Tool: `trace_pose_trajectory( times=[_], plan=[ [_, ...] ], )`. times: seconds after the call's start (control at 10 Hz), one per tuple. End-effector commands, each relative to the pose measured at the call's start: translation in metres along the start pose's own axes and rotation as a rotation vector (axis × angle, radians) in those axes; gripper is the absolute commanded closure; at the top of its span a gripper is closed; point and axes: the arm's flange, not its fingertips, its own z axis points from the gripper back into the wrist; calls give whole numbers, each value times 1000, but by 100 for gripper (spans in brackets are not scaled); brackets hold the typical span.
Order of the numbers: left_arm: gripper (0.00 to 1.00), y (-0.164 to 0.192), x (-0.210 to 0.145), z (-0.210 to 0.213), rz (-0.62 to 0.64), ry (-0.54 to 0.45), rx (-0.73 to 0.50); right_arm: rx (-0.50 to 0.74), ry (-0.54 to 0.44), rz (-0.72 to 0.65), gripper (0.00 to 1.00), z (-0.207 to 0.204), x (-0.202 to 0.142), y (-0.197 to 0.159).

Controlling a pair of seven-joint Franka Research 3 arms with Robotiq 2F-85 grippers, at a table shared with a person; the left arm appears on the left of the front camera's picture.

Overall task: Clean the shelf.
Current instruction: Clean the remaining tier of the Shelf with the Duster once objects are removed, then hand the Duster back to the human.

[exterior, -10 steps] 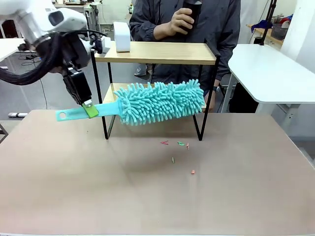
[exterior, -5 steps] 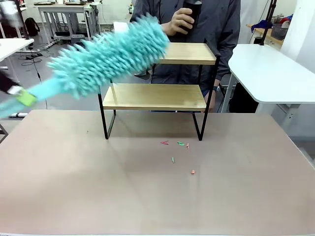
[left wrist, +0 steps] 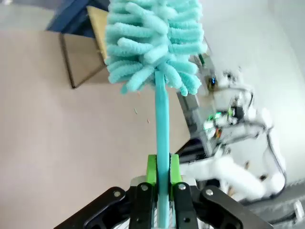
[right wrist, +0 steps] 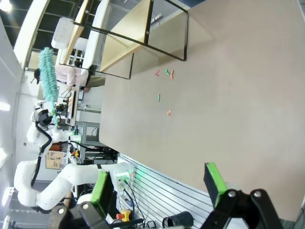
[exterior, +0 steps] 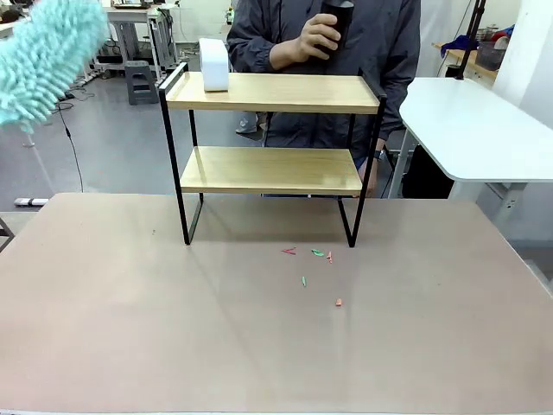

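Observation:
The shelf [exterior: 272,93] stands at the table's far middle, two wooden boards in a black frame; the right wrist view has the shelf [right wrist: 125,42] at its top. My left gripper [left wrist: 163,172] is shut on the flat teal handle of a fluffy teal duster [left wrist: 153,45]. In the front view the duster's head [exterior: 41,54] hangs high at the top left corner, well clear of the shelf. My right gripper [right wrist: 157,186] is open, nothing between its green pads, above the table's near side.
A white box [exterior: 213,63] sits on the top board's left end. Small coloured scraps [exterior: 315,253] lie on the tan tabletop [exterior: 130,328] in front of the shelf. A person behind the shelf holds a black object [exterior: 338,19]. A white table [exterior: 484,130] stands at right.
The duster swung from in front of the lower board up and to the left, ending at the top left corner. The left arm left the front view. The scraps have not moved.

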Motion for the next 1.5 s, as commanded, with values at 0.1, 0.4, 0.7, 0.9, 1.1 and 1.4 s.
trace_pose_trajectory(
  times=[0.1,0.4,0.7,0.9,1.1,1.4],
  plan=[
    [88,8,44,-23,603,-201,126,20,-15,23,0,0,2,1],
    [88,36,33,-11,320,-98,90,20,-15,23,0,0,2,1],
    [88,36,33,-11,320,-98,90,20,-15,23,0,0,2,1],
    [88,36,33,-11,320,-98,90,20,-15,23,0,0,2,1],
    [88,36,33,-11,320,-98,90,20,-15,23,0,0,2,1],
    [88,36,33,-11,320,-98,90,20,-15,23,0,0,2,1]
  ],
)
